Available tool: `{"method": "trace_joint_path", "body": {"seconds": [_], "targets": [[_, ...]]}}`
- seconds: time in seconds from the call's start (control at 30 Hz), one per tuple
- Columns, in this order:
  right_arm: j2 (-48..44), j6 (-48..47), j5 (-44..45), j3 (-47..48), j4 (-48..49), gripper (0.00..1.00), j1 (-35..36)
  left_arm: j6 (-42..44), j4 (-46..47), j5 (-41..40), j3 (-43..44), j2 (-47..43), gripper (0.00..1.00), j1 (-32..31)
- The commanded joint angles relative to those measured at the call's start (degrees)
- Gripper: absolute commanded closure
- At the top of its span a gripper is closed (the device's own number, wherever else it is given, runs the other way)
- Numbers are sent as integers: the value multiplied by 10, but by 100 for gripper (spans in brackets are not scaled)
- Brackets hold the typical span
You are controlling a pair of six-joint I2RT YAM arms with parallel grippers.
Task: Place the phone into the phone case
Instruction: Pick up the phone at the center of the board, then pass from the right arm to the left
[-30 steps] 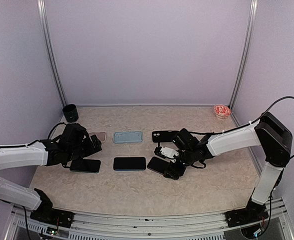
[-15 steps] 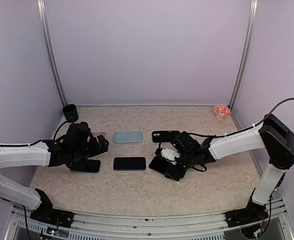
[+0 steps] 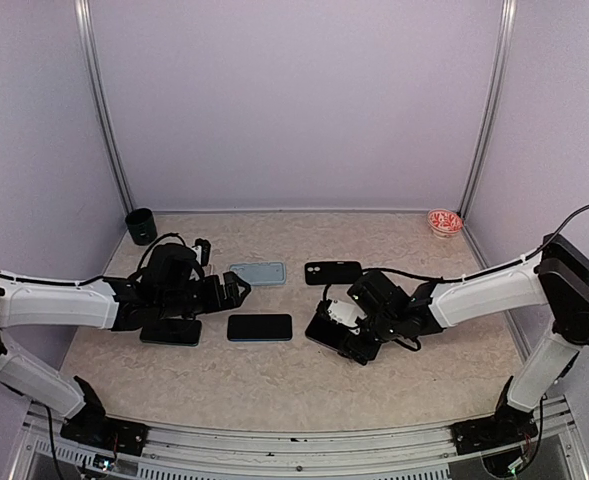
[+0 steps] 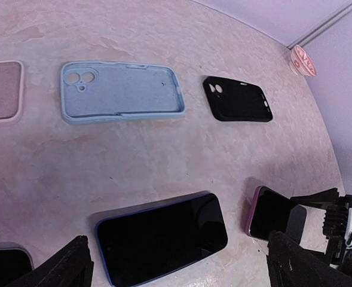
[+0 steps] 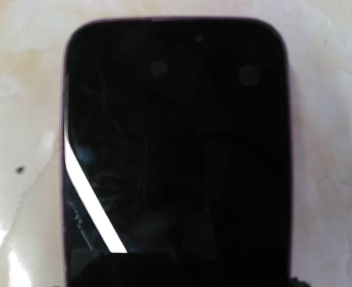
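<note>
A glossy, pink-rimmed rectangular phone [image 5: 176, 149] is held just above the marbled tabletop [image 3: 274, 385] by the right tool [image 3: 346, 340]; left tool [image 4: 178, 242] gapes empty.

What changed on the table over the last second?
The left arm swept to the right; its open fingers are now past the left phone and near the middle phone. The right arm edged right and slightly up, and the purple-edged phone in its grip shifted slightly with it. That phone was lifted slightly. The blue case, the black case and the other two phones stayed put.
</note>
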Motion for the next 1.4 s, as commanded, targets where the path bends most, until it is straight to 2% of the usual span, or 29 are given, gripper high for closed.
{"method": "trace_joint_path", "body": {"seconds": [0.0,0.67,0.9,1.17,1.37], "targets": [[-44,-19,26,-14,58,38,23,33,45,53,27,16,2,-15],[-141,-78,70,-68,185,38,82,85,125,218,75,87,10,-60],[-150,-90,84,-73,204,37,98,86,124,259,106,125,18,-71],[-139,-98,101,-74,220,36,115,78,137,297,123,158,30,-76],[-134,-102,109,-75,231,35,119,71,151,322,124,168,54,-76]]}}
